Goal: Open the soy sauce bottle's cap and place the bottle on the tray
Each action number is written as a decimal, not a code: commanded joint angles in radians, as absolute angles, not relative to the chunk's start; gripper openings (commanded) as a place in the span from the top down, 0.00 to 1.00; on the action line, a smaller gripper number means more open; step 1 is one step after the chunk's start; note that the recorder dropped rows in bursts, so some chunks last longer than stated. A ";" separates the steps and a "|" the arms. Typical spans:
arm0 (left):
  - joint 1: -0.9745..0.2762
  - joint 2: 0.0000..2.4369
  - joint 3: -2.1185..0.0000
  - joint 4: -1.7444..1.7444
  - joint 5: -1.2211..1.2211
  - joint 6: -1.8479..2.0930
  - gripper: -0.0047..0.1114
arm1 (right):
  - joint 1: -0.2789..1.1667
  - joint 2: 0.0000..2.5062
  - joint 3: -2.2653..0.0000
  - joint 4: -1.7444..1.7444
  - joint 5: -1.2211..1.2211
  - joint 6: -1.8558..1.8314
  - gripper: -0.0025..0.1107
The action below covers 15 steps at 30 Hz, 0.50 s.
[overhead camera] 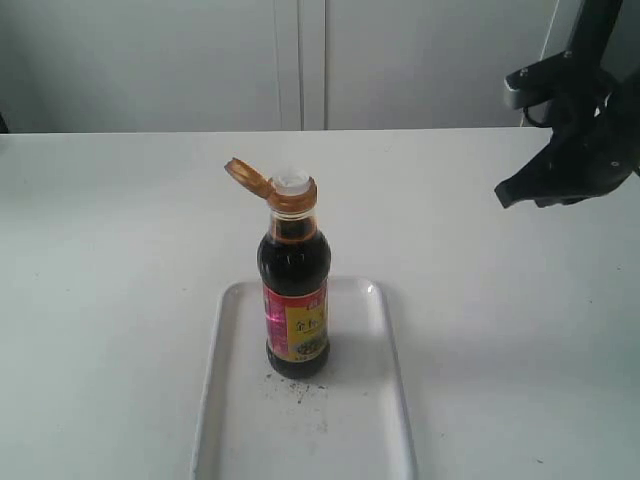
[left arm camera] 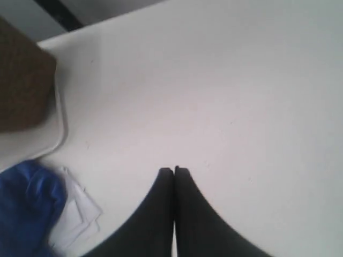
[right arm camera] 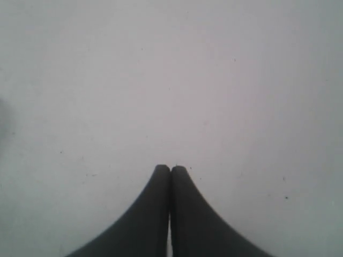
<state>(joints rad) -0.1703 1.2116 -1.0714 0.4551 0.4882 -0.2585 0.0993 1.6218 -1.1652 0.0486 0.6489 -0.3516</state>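
The soy sauce bottle (overhead camera: pixel 296 300) stands upright on the white tray (overhead camera: pixel 385 360), dark liquid inside, pink-and-yellow label facing front. Its orange-gold cap (overhead camera: pixel 247 176) is flipped open to the left, and the white spout (overhead camera: pixel 293 182) shows. My right gripper (overhead camera: pixel 512 192) hangs above the table at the right, well away from the bottle; in the right wrist view it (right arm camera: pixel 171 169) is shut with nothing held over bare white table. My left gripper (left arm camera: pixel 174 171) is shut and empty over the table; it does not show in the exterior view.
In the left wrist view a brown box (left arm camera: pixel 24 80) sits on a white tray-like edge (left arm camera: pixel 60 123), with a blue cloth (left arm camera: pixel 27 203) and white papers (left arm camera: pixel 77 209) beside it. A grey wall (overhead camera: pixel 300 60) rises behind the table.
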 commanded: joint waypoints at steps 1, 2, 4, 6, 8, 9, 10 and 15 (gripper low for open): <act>-0.099 1.203 -1.118 0.378 0.708 -0.163 0.96 | 0.101 1.614 -1.167 0.027 0.735 -0.333 0.98; -0.072 1.203 -1.131 0.323 0.771 -0.114 0.96 | 0.101 1.614 -1.167 0.018 0.767 -0.333 0.98; -0.035 1.208 -1.144 0.259 0.859 -0.066 0.96 | 0.101 1.608 -1.167 0.018 0.808 -0.309 0.98; -0.013 1.212 -1.158 0.206 0.966 -0.030 0.96 | 0.099 1.587 -1.167 0.016 0.842 -0.272 0.98; -0.008 1.214 -1.162 0.175 1.051 -0.018 0.96 | 0.099 1.554 -1.167 -0.032 0.883 -0.220 0.98; -0.008 1.214 -1.162 0.173 1.088 -0.017 0.96 | 0.099 1.533 -1.167 -0.074 0.911 -0.197 0.98; -0.008 1.210 -1.162 0.173 1.101 0.000 0.96 | 0.099 1.519 -1.167 -0.090 0.922 -0.187 0.98; -0.008 1.156 -1.158 0.165 1.039 0.009 0.96 | 0.099 1.452 -1.162 -0.077 0.924 -0.175 0.98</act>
<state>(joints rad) -0.0118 1.1956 -1.1559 0.1834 1.0617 0.0000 0.0993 1.4912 -1.1652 -0.0815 0.9183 -0.1859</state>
